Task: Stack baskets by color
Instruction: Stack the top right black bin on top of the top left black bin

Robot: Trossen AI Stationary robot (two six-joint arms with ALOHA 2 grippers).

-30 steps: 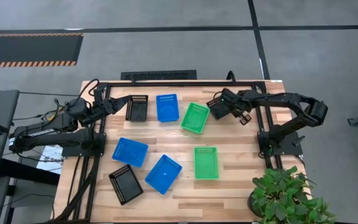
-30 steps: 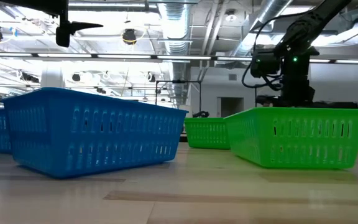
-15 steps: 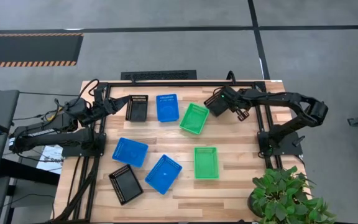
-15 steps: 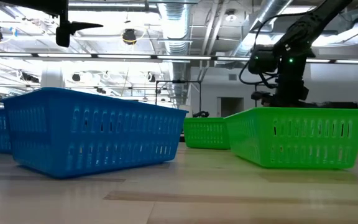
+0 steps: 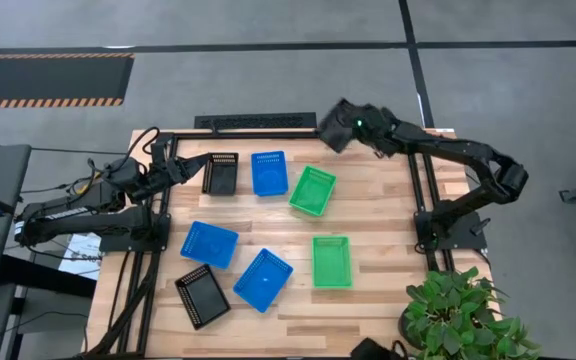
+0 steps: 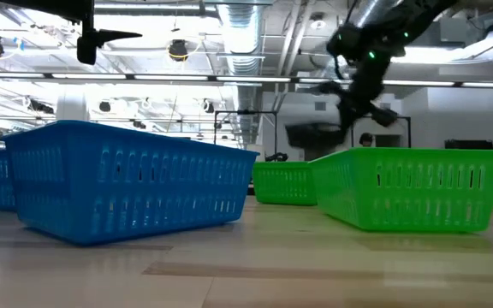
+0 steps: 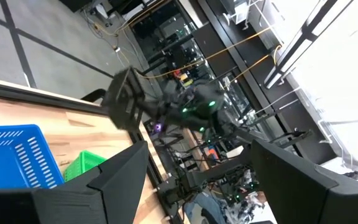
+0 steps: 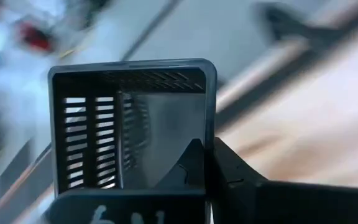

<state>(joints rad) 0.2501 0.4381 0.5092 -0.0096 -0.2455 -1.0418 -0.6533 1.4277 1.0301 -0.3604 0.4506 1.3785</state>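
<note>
One black basket in raised right fingers

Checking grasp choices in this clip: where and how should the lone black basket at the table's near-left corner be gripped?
Take the black basket by one long side wall, the tool descending from above with one finger inside and one outside the rim. It sits upright, open side up and turned diagonally, so the wrist must rotate to match. The blue basket lies close on one side; the opposite wall looks freer.

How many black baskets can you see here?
3: one black basket at the table's far edge by the left gripper, one at the near-left corner, one lifted by the right gripper.
</note>
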